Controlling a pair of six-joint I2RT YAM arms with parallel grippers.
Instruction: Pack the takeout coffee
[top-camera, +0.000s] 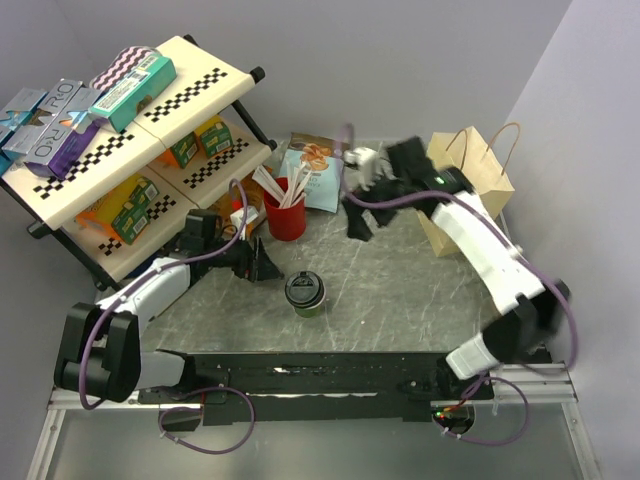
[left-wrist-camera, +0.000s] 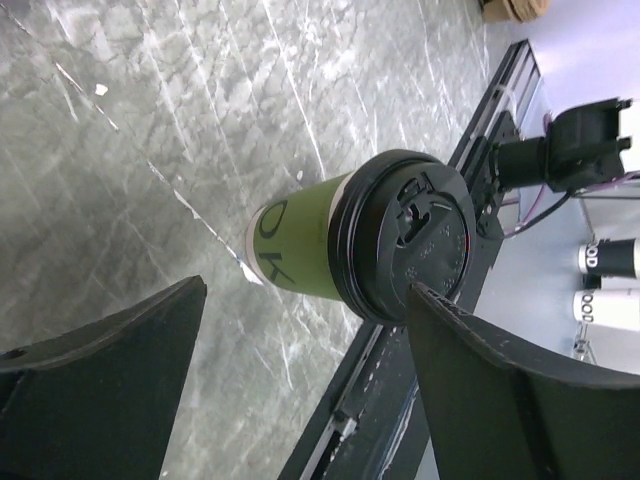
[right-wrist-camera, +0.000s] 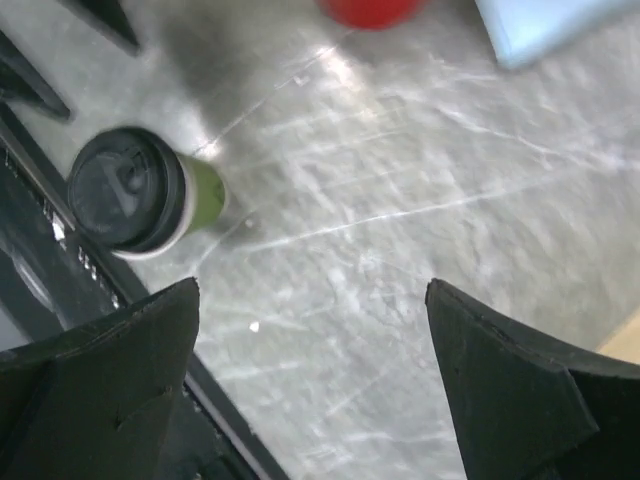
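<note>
On grey marbled tabletop (top-camera: 400, 290), dark-green paper takeout coffee cup (top-camera: 304, 293) with round black plastic lid stands upright, unheld. Left gripper (top-camera: 266, 266) just left of cup, fingers apart, cup framed between them. Right gripper (top-camera: 365, 195), blurred, apparently hovering beyond cup, fingers spread wide, empty. Red cup (top-camera: 285, 218) with white stirrers (top-camera: 270, 186) behind it; brown paper bag (top-camera: 480, 165) well right.
</note>
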